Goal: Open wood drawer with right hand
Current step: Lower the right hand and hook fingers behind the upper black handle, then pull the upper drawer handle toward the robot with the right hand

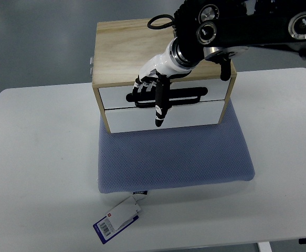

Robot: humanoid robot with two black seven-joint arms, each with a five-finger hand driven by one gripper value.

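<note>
A light wood drawer box [126,47] stands at the back of a blue-grey mat [173,157]. It has two white drawer fronts, both flush with the box. The upper front [116,95] carries a long black handle [187,95]. My right hand [151,86] reaches in from the upper right over the top of the box. Its fingers [145,81] are curled down onto the left part of the handle. One finger [160,113] points straight down across the lower front [194,114]. The left arm is not visible.
The mat lies on a white table [37,157] and has a blue and white tag [118,219] at its near edge. A small grey part [91,65] sticks out of the box's left side. My dark right arm [247,23] overhangs the box's back right corner.
</note>
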